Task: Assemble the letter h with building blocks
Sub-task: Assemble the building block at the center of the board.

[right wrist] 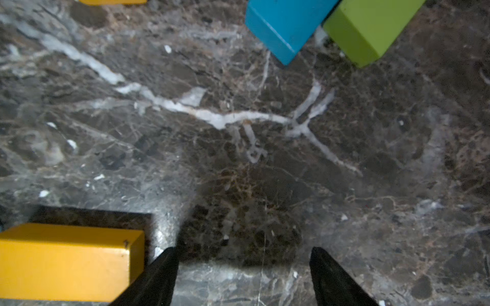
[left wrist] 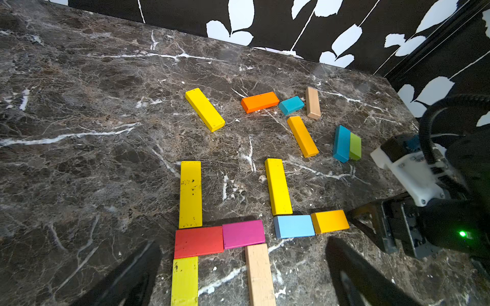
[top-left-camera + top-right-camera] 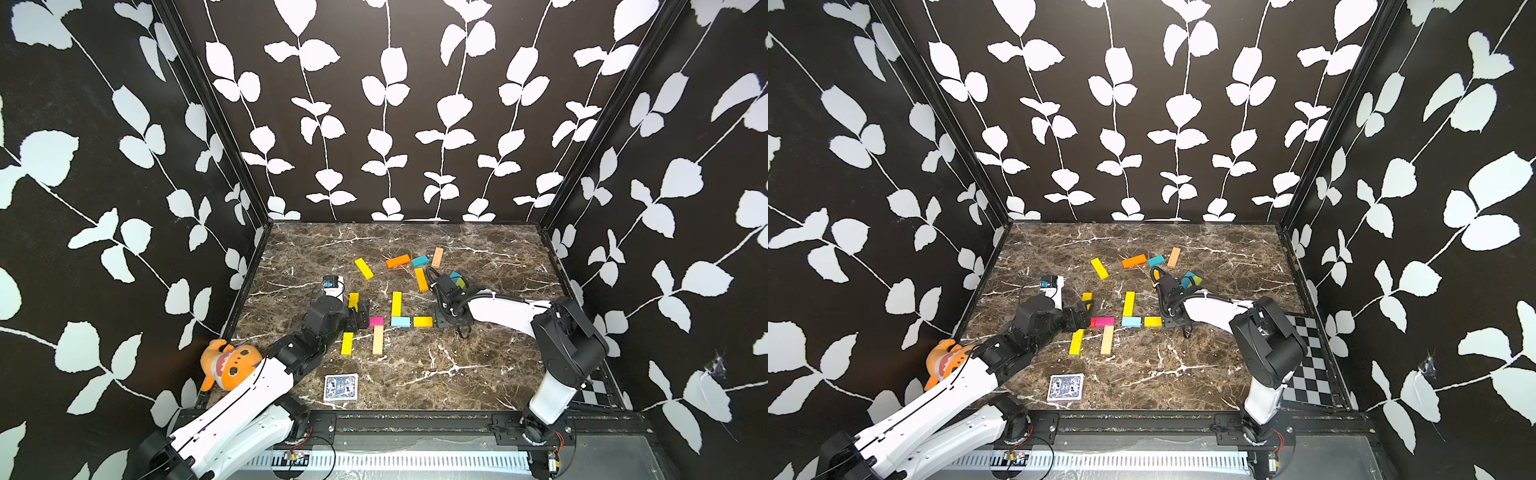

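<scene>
On the brown marble desk (image 3: 478,374), the letter h (image 2: 198,242) of yellow, red, pink and tan wooden bars looks finished. It lies right under the left tool (image 3: 361,315), which gapes wide and empty. Beyond the h, nearer the right arm, a short amber block (image 1: 66,262) points its long axis at the right tool (image 1: 243,251), part-spread around bare desk. Only the left wrist view shows the h's red bar whole.

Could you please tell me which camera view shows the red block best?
The left wrist view: the red block is fully visible. In both top views the left gripper mostly hides it; the right wrist view lacks it.
</scene>
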Robot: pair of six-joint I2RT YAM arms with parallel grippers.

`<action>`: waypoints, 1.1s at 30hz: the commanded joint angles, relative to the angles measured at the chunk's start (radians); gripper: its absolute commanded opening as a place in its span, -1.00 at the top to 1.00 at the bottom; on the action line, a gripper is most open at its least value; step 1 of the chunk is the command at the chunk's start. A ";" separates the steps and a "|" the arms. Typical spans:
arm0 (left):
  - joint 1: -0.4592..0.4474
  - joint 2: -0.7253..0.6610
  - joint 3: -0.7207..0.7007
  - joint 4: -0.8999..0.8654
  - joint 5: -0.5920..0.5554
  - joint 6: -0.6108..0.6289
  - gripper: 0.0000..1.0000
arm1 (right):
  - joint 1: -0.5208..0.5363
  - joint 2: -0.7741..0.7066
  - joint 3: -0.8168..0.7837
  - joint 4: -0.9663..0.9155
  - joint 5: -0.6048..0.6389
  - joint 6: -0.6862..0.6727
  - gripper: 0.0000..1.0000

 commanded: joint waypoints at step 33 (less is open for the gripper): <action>-0.002 -0.010 0.025 -0.010 -0.008 0.006 -0.98 | 0.048 0.040 0.064 -0.039 0.038 0.032 -0.51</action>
